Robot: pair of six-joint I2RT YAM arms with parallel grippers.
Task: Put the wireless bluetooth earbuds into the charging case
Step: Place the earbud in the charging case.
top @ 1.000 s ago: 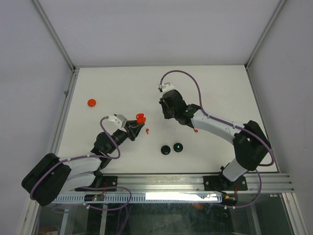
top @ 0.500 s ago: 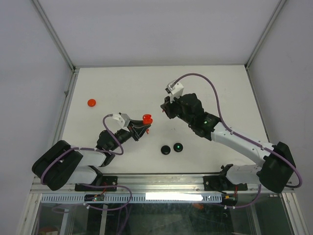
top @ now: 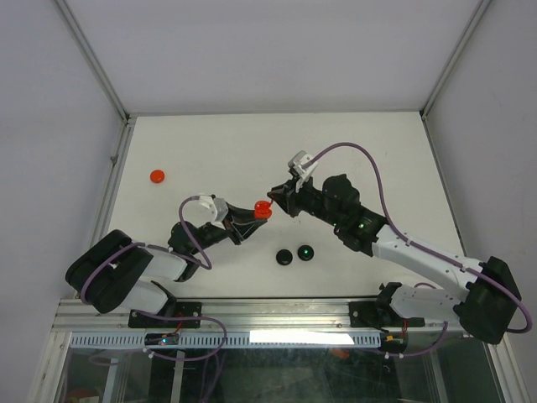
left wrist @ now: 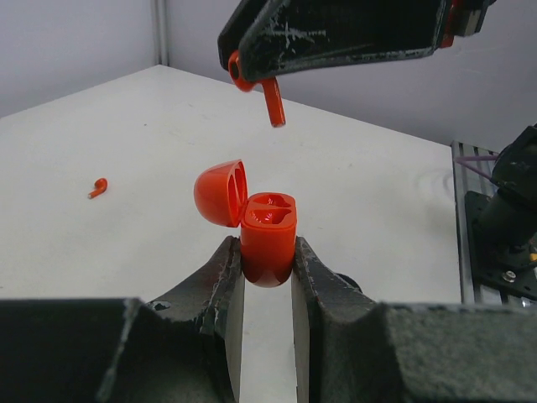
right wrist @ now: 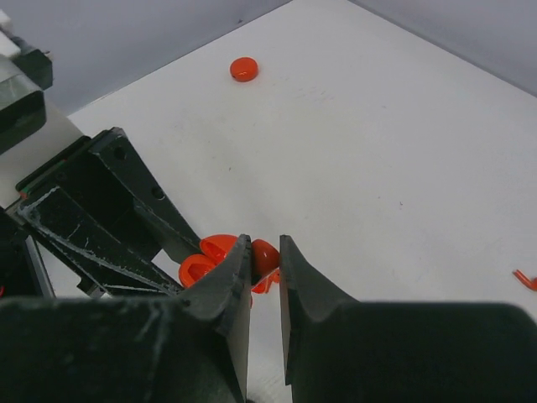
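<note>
We note the left gripper (left wrist: 266,248) clenched on the lower body of the red charging case (left wrist: 268,228), which stands upright between its fingers, raised off the white table (left wrist: 377,193). The case's lid (left wrist: 220,193) is swung open to the left in the left wrist view, and two moulded wells show in the top. The right gripper (right wrist: 264,246) is pinched on a red earbud (left wrist: 267,94), gripping its bulb so the stem hangs down. That earbud sits above the open case with a clear gap between the stem's tip and the wells. A second red earbud (left wrist: 98,188) lies loose on the table, well apart from the case. From above we also log a red disc (top: 157,176) far left and two black discs (top: 285,256) side by side near the arms.
</note>
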